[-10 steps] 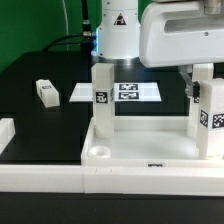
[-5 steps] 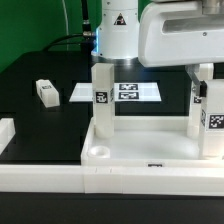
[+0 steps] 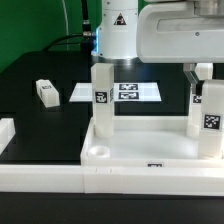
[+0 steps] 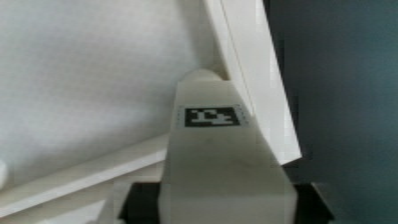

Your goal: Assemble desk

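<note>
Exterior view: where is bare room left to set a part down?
Black table between loose leg, rail and desk panel; also panel floor between standing legs. Crowded at the exterior view's right, where the hand grips a leg.

upright leg (image 3: 211, 125) on desk panel (image 3: 150, 152) | marker board (image 3: 120, 92) behind | loose leg (image 3: 46, 92) on table (image 3: 40, 125)

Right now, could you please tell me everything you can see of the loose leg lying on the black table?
The loose leg is a small white block, plastic by its look, with a dark tag on one face. It lies on the black table, toward the exterior view's left, apart from the marker board and the desk panel. Only the table touches it.
</note>
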`<state>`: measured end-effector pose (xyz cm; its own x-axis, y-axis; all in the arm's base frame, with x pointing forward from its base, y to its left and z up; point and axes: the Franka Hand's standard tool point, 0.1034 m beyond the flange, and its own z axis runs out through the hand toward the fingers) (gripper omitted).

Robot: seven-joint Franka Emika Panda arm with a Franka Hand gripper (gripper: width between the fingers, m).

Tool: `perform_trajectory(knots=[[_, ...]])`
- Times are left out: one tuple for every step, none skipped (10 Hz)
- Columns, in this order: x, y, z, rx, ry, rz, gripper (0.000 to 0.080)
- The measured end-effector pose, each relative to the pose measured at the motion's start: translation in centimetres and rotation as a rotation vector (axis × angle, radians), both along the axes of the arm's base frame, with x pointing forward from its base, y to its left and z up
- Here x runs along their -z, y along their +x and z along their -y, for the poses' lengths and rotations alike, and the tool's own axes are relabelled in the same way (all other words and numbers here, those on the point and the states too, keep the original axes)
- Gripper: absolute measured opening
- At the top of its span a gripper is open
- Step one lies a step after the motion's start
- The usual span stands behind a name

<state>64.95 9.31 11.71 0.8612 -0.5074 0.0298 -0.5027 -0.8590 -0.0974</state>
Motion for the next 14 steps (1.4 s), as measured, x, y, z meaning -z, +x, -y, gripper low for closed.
perform_trajectory(knots=[[0.01, 0.03, 0.04, 0.090, 0.006, -0.003, 0.0291], [0.03, 0.06, 0.09, 0.155, 0.011, -0.002, 0.0291], [0.04, 0.06, 0.10, 0.240, 0.016, -0.003, 0.0291], [0.06, 0.03, 0.01, 0.284, 0.019, -0.007, 0.0291], [0.08, -0.01, -0.11, 0.417, 0.029, -0.015, 0.0291], [0.08, 0.00, -0.13, 0.519, 0.039, -0.021, 0.0291], [0.10, 0.01, -0.20, 0.662, 0.063, -0.034, 0.0291], [0.10, 0.02, -0.20, 0.773, 0.079, -0.045, 0.0291], [0.09, 0.03, -0.19, 0.803, 0.081, -0.047, 0.0291], [0.10, 0.03, -0.19, 0.799, 0.081, -0.047, 0.0301], [0.12, 0.01, -0.19, 0.761, 0.077, -0.045, 0.0301], [0.10, -0.12, -0.28, 0.732, 0.070, -0.055, 0.0519], [-0.02, -0.09, -0.47, 0.700, 0.067, -0.059, 0.0609], [-0.02, -0.11, -0.53, 0.574, 0.047, -0.047, 0.0640]])
